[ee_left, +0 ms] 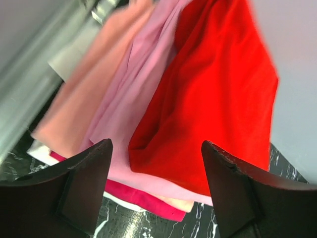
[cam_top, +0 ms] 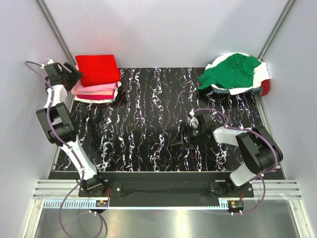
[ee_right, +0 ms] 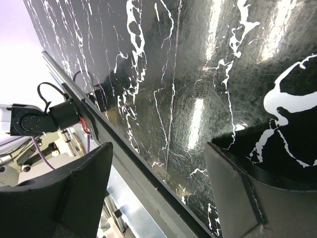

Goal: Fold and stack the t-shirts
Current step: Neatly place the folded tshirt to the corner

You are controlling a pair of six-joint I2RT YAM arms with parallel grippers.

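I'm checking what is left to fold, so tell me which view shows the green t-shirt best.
The top external view: the green t-shirt lies crumpled, in full sight, at the far right. The left wrist view shows only the folded stack; the right wrist only tabletop.

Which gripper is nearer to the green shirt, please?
Right. In the top view the right gripper is below-left of the green shirt; the left gripper is beside the far stack.

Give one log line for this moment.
left gripper: open, at folded stack | right gripper: open, empty | green t-shirt: unfolded, far right
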